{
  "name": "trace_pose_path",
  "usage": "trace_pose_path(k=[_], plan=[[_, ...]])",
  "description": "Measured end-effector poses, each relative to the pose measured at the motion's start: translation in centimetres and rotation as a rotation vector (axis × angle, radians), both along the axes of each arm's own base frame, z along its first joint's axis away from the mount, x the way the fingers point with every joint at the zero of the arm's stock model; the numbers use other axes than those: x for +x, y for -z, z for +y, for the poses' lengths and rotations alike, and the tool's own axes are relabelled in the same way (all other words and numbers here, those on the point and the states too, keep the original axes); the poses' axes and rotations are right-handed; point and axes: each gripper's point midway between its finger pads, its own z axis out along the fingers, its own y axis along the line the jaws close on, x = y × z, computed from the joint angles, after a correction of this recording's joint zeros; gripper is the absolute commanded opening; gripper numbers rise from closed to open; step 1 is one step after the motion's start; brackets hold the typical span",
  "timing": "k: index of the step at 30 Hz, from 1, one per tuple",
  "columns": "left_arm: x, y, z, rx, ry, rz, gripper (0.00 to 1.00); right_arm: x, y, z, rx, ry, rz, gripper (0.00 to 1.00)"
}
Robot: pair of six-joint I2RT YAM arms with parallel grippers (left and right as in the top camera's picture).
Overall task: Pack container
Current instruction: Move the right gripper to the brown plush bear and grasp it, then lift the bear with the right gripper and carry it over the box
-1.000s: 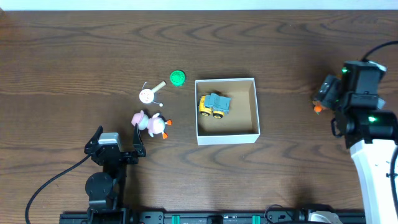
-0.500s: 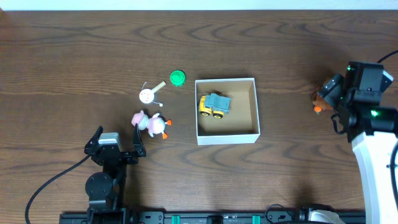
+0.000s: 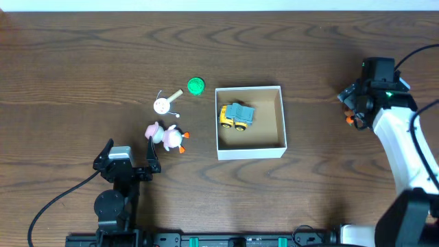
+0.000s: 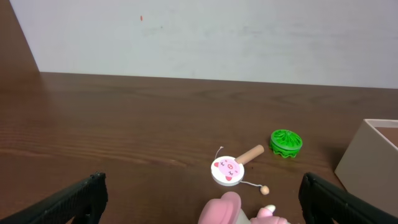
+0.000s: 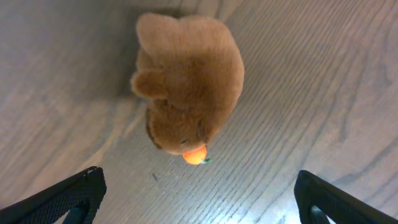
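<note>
The container (image 3: 281, 118), a shallow white box with a brown inside, sits mid-table and holds a yellow and blue toy truck (image 3: 236, 115). Its corner shows in the left wrist view (image 4: 373, 155). My right gripper (image 3: 353, 103) is open and hovers over a brown plush toy (image 5: 186, 87) with an orange nub (image 5: 195, 154), to the right of the box. From overhead the plush is mostly hidden, and only the orange nub (image 3: 349, 119) shows. My left gripper (image 3: 127, 154) is open and empty, near the front edge just in front of a pink plush toy (image 3: 167, 136).
A green ridged disc (image 3: 196, 86) and a small pig-faced paddle drum (image 3: 163, 104) lie left of the box. Both show in the left wrist view, the disc (image 4: 286, 142) and the drum (image 4: 227, 171). A pale wall stands beyond the table's far edge.
My right arm has swung and its wrist has shifted left and toward the back, over the brown plush. The left arm and the toys have not moved.
</note>
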Motion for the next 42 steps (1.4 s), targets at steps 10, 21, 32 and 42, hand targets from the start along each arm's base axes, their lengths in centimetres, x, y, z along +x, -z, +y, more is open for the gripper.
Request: trace_pose_path(k=[10, 21, 32, 42], plan=[[0.0, 0.0, 0.0, 0.0, 0.0, 0.0, 0.98, 1.0, 2.6, -2.3, 0.003, 0.062, 0.016, 0.99], [0.0, 0.0, 0.0, 0.0, 0.0, 0.0, 0.98, 2.7, 5.8, -2.9, 0.014, 0.032, 0.034, 0.99], [0.0, 0.0, 0.0, 0.0, 0.0, 0.0, 0.98, 2.6, 9.0, -2.6, 0.021, -0.032, 0.12, 0.26], [0.0, 0.0, 0.0, 0.0, 0.0, 0.0, 0.98, 2.3, 3.6, -2.2, -0.06, -0.161, 0.08, 0.28]])
